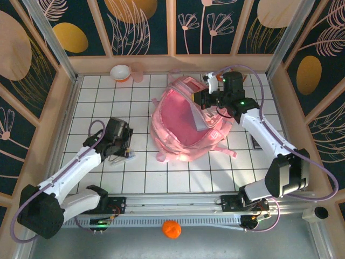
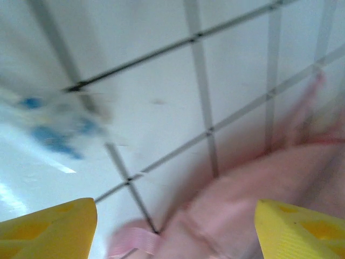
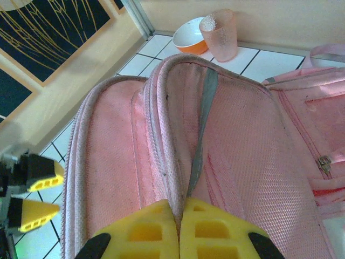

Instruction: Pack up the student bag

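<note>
No legible text, labels or numbers anywhere.

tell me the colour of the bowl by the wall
bowl: white inside, orange outside; best in the right wrist view

Taking 12 o'clock as the far wall in the top view, the student bag point(image 1: 183, 127) takes up the table's point(image 1: 97, 102) middle out to 2 o'clock, with its mouth open upward. The right gripper point(image 1: 206, 99), clamped on the rim, blocks the mouth's 1 o'clock corner. A bowl point(image 1: 120, 72) and cup point(image 1: 137, 71) stand at 11 o'clock. Bare tiles run from 7 to 10 o'clock around the wide-open left gripper point(image 1: 128, 150) and a clear packet with blue bits, and again at 5 o'clock.
</note>
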Robot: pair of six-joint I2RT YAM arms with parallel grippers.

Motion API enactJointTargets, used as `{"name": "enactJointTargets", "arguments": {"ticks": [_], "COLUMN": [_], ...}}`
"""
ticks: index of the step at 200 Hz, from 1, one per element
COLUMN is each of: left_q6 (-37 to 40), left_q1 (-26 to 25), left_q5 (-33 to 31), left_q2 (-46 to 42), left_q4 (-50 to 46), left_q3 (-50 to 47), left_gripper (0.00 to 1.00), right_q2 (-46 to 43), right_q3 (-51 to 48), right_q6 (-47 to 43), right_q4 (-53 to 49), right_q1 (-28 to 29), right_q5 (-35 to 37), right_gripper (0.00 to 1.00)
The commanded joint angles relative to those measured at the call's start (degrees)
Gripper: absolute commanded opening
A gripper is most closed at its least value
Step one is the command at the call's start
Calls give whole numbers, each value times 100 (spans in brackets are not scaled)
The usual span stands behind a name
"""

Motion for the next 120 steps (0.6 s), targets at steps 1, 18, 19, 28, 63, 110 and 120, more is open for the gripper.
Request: {"name": "enactJointTargets", "arguments": {"ticks": [1, 18, 19, 28, 63, 110, 120], "left_q6": [-1106, -1044, -1037, -1032, -990, -1026, -992], "left_q1": [25, 42, 42, 49, 160, 347, 369], "left_q5": [-64, -45, -40, 57, 196, 454, 515], "left_q2": [-180, -31, -17, 86, 436, 799, 914], "left_q4": [-484, -603, -606, -611, -458, -331, -316], "left_q3": [-279, -272, -272, -293, -355, -352, -343], "left_gripper": [76, 77, 77, 77, 78, 77, 77], "right_q2": [-402, -362, -360, -341, -287, -217, -202], "right_q3": [165, 180, 182, 189, 193, 292, 314], "right_q6": [-101, -111, -113, -126, -131, -198, -209], "right_q4": [717, 713, 710, 698, 702, 555, 533], "right_q1": [43, 47, 49, 48, 49, 50, 44], "right_q5": [-134, -144, -144, -145, -119, -6, 29], "right_gripper": [0, 0, 0, 0, 0, 0, 0]}}
